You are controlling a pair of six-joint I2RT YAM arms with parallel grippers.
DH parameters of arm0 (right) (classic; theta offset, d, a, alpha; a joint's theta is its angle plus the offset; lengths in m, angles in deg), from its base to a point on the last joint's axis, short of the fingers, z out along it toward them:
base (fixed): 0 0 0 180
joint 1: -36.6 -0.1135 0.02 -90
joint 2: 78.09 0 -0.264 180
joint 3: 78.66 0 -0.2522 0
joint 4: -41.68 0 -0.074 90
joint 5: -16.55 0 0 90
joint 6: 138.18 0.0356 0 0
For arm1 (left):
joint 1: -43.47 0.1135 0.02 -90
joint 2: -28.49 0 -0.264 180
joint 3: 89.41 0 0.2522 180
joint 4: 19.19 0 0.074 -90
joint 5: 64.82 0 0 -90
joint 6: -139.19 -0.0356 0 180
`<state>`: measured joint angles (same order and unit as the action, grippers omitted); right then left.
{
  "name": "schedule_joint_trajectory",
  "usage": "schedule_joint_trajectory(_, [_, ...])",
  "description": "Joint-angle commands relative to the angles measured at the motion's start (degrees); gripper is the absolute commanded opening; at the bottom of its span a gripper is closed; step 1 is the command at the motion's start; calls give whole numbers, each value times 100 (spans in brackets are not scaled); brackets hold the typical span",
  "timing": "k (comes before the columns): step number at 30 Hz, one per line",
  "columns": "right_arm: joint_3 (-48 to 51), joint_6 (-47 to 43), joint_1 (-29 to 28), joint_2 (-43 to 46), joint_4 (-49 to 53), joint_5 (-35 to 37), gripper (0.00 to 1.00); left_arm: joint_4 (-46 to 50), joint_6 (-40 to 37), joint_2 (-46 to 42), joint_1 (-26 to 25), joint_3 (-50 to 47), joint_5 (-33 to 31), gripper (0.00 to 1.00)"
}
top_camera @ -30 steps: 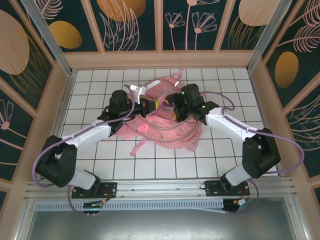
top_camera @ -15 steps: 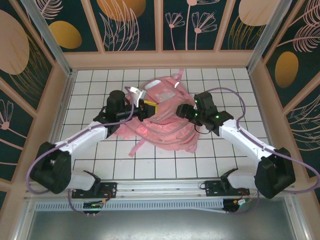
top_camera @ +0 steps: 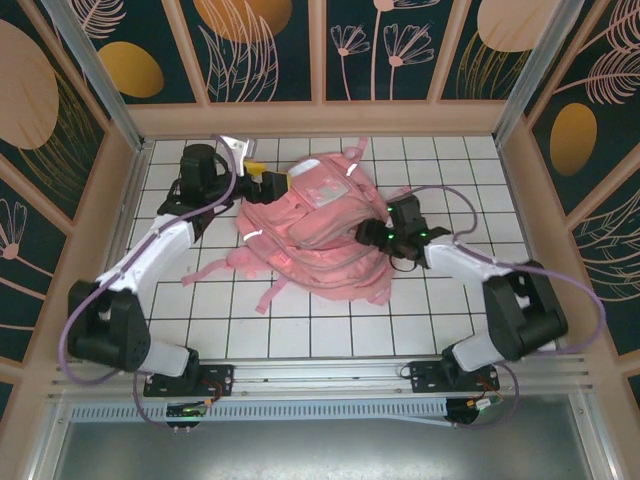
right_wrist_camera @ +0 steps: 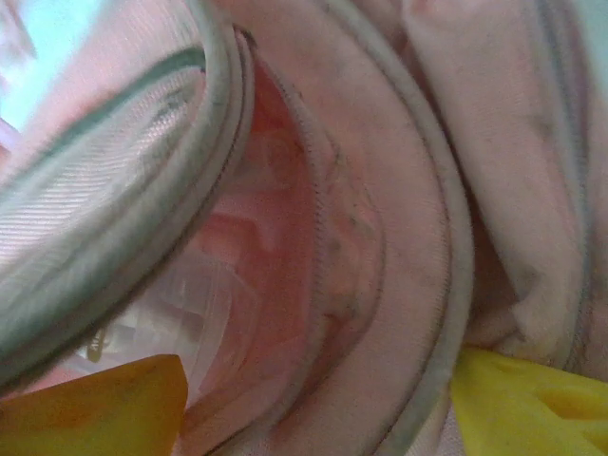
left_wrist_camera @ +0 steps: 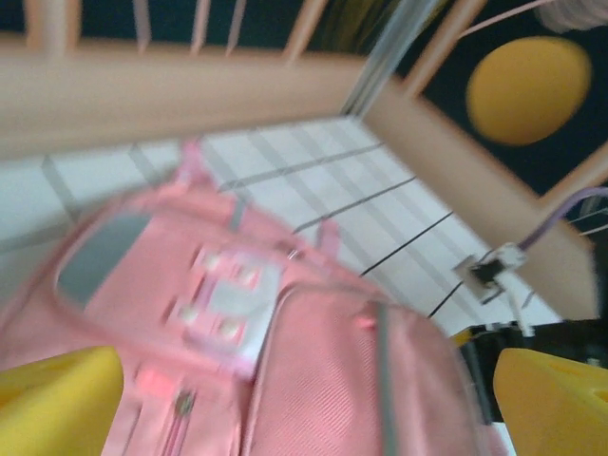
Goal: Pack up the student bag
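The student bag (top_camera: 315,225), pink and soft, lies in the middle of the white gridded table. My left gripper (top_camera: 264,176) hangs open at the bag's far left corner, apart from it. In the left wrist view its yellow fingertips (left_wrist_camera: 57,404) stand wide apart above the bag's front pocket (left_wrist_camera: 313,361), and the gripper (left_wrist_camera: 304,408) holds nothing. My right gripper (top_camera: 368,233) presses against the bag's right side. Up close, the right gripper (right_wrist_camera: 313,408) is open, with the bag's piped opening rim (right_wrist_camera: 418,285) between its fingers and a pale glossy lining inside.
Loose pink straps (top_camera: 275,292) trail toward the near edge. Wooden walls (top_camera: 320,118) fence the table on three sides, and the back rail (left_wrist_camera: 190,90) is close behind the left gripper. Bare tiles (top_camera: 200,300) lie near the arm bases.
My left gripper opened, let go of the bag and drew back to the far left. The right gripper slid from the top of the bag to its right side. The bag settled flatter.
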<state>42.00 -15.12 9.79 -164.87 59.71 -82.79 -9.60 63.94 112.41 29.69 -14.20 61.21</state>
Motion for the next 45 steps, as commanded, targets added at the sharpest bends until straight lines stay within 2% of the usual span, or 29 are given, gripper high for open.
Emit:
schedule_joint_trajectory(1, [-395,-283,-281,-890,-1269,-558,70,379,-97,-142,132,-305,-479,99])
schedule_joint_trajectory(4, [-1000,-140,-306,-1712,-1903,-895,66,433,46,-379,211,-1043,-1110,99])
schedule_joint_trajectory(6, [-1550,-119,-334,-2234,-2086,-1017,66,525,298,-592,245,-1415,-1024,99])
schedule_joint_trajectory(9, [-2302,-234,-250,-2916,-2286,-1158,66,237,420,-1458,244,-2151,-536,98])
schedule_joint_trajectory(13, [-2534,-131,54,-2967,-2570,-1664,66,562,-304,-2604,247,-2483,-297,98])
schedule_joint_trajectory(17, [-2167,-253,258,-2323,-2498,-1869,68,1092,-1471,-2914,238,-2292,-203,96])
schedule_joint_trajectory(21, [-1327,-333,385,-1252,-2292,-1557,69,722,-1705,-2372,237,-1974,-661,94])
schedule_joint_trajectory(24, [-509,-365,280,-270,-2120,-1059,69,219,-1559,-1624,243,-1707,-844,89])
schedule_joint_trajectory(27, [76,-376,-49,572,-1643,-302,69,-407,-1175,-901,250,-1663,-1206,90])
schedule_joint_trajectory(30, [602,-47,-409,1058,-1421,119,70,-542,-875,-156,255,-1508,-1017,90])
schedule_joint_trajectory(32, [957,321,-585,1120,-1575,12,70,-526,-664,220,257,-1491,-874,89])
schedule_joint_trajectory(35, [1218,507,-856,862,-2036,-81,68,-491,-595,341,253,-1711,-766,87])
schedule_joint_trajectory(37, [1079,517,-915,392,-2256,-224,65,-379,-577,156,252,-1944,-613,85])
schedule_joint_trajectory(40, [596,456,-897,-478,-2606,-294,52,-159,-668,-407,250,-2439,-114,83])
schedule_joint_trajectory(45, [-674,173,-504,-1827,-2703,-621,47,267,-688,-1671,227,-2981,236,81])
